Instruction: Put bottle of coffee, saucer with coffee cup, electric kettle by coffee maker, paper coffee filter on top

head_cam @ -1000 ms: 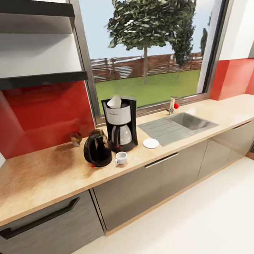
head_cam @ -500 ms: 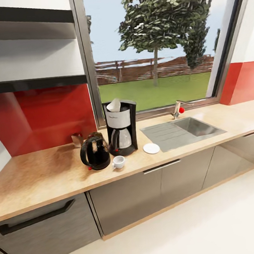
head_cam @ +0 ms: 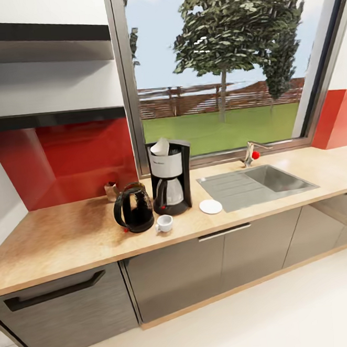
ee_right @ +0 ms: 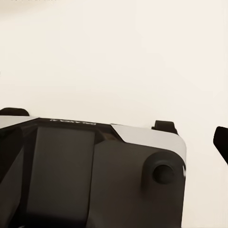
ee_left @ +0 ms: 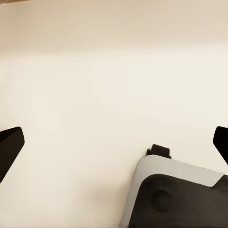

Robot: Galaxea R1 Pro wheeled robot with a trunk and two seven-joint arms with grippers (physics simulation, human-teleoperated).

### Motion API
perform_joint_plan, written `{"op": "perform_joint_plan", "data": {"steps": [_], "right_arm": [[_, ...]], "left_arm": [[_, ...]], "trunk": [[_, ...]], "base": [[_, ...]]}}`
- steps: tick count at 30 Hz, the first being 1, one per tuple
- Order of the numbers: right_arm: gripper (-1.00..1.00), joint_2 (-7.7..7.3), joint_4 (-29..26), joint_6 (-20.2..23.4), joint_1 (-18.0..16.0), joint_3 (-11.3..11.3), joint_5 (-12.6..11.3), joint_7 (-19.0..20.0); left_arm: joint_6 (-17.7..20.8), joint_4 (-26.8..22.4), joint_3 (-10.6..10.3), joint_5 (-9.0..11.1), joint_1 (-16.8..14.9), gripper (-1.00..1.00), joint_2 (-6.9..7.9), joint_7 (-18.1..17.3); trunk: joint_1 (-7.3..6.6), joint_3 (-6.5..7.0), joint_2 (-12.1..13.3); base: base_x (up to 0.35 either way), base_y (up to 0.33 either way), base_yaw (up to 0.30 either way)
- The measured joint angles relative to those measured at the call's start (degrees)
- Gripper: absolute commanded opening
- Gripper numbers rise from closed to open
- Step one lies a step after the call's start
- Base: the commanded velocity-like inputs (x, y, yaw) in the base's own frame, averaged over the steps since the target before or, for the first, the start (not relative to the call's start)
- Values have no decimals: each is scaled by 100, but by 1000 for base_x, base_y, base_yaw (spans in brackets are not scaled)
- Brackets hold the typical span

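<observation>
Light-wood counter [head_cam: 69, 240] carries the coffee maker [head_cam: 169, 176] near its back edge, left of the steel sink [head_cam: 258, 184], carafe and red switch facing the front edge, a white filter [head_cam: 160, 147] tilted on top and small print on its grey band too blurred to read. Just left stands the kettle [head_cam: 133, 209], loop handle pointing left, a small brown container [head_cam: 111, 190] behind it; the cup [head_cam: 164, 223] sits before the maker, apart from the saucer [head_cam: 210, 206] by the sink's corner. Left gripper [ee_left: 114, 142] is spread wide over pale floor; the right one I cannot tell.
</observation>
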Motion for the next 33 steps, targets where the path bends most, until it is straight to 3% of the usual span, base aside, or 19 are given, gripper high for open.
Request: {"op": "perform_joint_plan", "data": {"steps": [2,6,15,19,33], "right_arm": [[100,-1,0,0,2,-2,0,-1],[100,-2,0,0,2,-3,0,-1],[100,-2,1,-1,-1,-3,0,-1],[100,-2,1,-1,2,2,0,-2],[100,0,2,-1,0,4,0,-3]], "left_arm": [[127,-1,-4,157,25,100,21,210],[188,-5,-12,215,38,100,23,304],[209,-10,-15,236,43,100,-28,336],[210,-17,-14,237,43,100,-113,336],[213,-12,-14,237,44,100,-164,331]], "trunk": [[0,18,0],[0,54,0],[-2,134,0],[-2,170,0],[0,294,1]], "base": [[0,-1,120],[0,0,120],[129,-53,119],[206,-189,119],[18,-237,127]]}}
